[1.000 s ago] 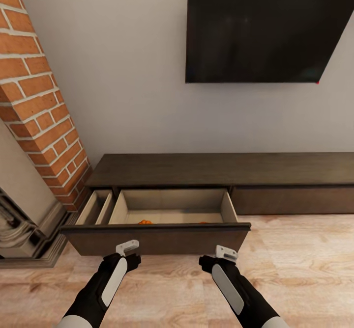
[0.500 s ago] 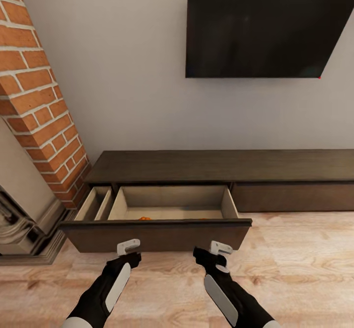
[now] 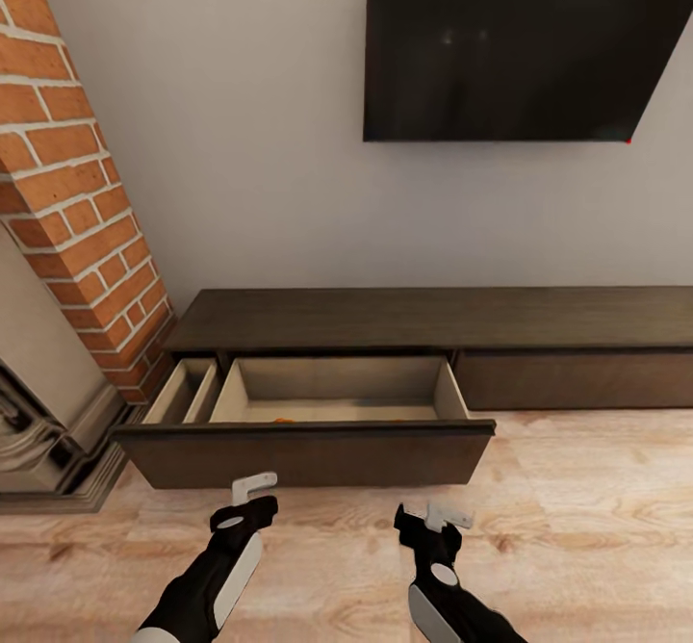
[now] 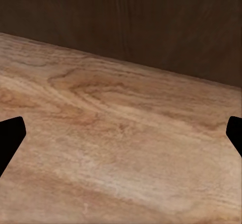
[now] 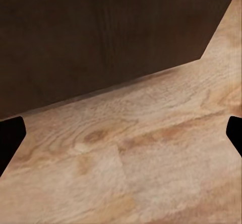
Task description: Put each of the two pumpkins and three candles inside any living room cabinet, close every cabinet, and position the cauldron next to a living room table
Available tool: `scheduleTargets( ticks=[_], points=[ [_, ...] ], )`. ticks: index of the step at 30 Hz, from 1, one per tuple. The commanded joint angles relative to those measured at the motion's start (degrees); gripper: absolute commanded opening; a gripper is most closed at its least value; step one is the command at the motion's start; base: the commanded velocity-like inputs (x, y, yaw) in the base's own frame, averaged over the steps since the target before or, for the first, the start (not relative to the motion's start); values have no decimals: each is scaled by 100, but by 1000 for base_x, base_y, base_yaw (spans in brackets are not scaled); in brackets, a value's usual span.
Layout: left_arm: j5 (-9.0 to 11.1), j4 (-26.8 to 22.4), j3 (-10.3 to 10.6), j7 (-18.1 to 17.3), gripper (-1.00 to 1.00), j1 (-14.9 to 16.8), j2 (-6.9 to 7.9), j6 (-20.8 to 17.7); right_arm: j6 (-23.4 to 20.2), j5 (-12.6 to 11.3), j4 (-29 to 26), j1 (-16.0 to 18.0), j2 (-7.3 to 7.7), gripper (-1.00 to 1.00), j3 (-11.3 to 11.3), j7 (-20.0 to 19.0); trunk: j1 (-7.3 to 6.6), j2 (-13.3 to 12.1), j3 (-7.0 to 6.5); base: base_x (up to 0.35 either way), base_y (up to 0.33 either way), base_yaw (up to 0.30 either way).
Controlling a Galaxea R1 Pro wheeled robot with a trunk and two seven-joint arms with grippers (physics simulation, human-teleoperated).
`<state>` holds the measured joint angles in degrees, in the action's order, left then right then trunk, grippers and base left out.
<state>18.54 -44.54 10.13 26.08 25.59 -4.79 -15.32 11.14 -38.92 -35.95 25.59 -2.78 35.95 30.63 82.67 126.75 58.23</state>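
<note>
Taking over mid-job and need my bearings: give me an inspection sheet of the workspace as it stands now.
Surface: light wood floor, bare ahead of the arms.
Job's things: cabinet, its left drawer pulled open; a sliver of orange, likely a pumpkin, shows over the drawer front. The drawer to the right looks shut.
Clutter: nothing seen.
Grippers: left gripper and right gripper both open and empty, short of the drawer front.
Cables: nothing seen.
Surroundings: brick column and fireplace surround at left, dark wall screen above the cabinet.
</note>
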Motion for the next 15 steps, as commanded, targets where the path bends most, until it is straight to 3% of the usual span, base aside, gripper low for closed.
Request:
scheduleTargets(
  ticks=[1, 4, 7, 11, 15],
  points=[
    [42, 5, 25, 46, 100, 3, 4, -17, 164, -53, 102, 7, -6, 100, 103, -26, 22, 44, 23, 0, 0, 0],
    [25, 55, 49, 43, 100, -1, 8, -15, 580, -47, 513, 7, -32, 100, 438, -147, 87, 164, 77, 0, 0, 0],
    [15, 64, 62, 39, 100, -2, 11, -8, 709, -59, 740, 7, -36, 100, 638, -165, 153, 284, 131, 0, 0, 0],
    [8, 67, 92, 38, 100, -17, 32, 239, 877, -77, 851, 5, -35, 100, 735, -171, 241, 445, 203, 0, 0, 0],
    [9, 68, 300, 37, 100, -35, 79, 440, 1549, -73, 938, 5, -18, 100, 761, -172, 329, 605, 275, 0, 0, 0]
  ],
)
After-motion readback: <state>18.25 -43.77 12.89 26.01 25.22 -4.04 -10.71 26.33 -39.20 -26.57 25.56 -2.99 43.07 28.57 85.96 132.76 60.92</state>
